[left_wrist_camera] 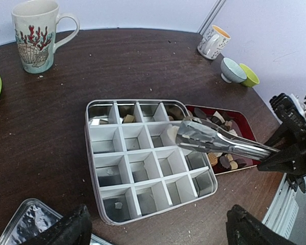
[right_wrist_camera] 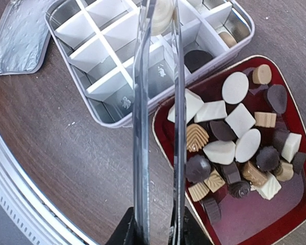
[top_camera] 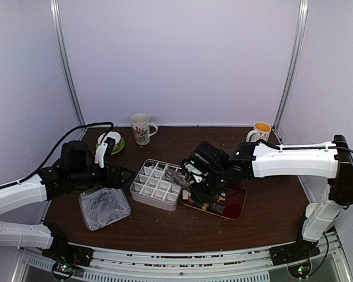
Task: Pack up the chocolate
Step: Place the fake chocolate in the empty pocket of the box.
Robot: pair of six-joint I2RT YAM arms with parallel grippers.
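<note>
Chocolate (right_wrist_camera: 229, 127) in white, tan and dark brown lies heaped in the red tray (right_wrist_camera: 285, 219), which sits right beside the divided box (left_wrist_camera: 94, 168) of 16 cells, on the side toward the right arm. The right gripper (right_wrist_camera: 155, 232) is clenched on the handle end of the metal tongs (left_wrist_camera: 219, 143), which reach from the tray side out over the box. The tong tips pinch 1 white piece (right_wrist_camera: 160, 15) above the box's cells. Inside the box, 1 dark piece (right_wrist_camera: 196, 58) and 1 tan piece (right_wrist_camera: 227, 38) lie in separate cells near the tray side. The left gripper (left_wrist_camera: 159, 227) hangs released, jaws spread wide with nothing between them, at the side of the box away from the tray, near the lid (top_camera: 104, 207) lying flat beside the box. Beyond the box stands a patterned mug (left_wrist_camera: 35, 33). A second mug (left_wrist_camera: 213, 41) and 2 small bowls (left_wrist_camera: 233, 70) stand farther off.
</note>
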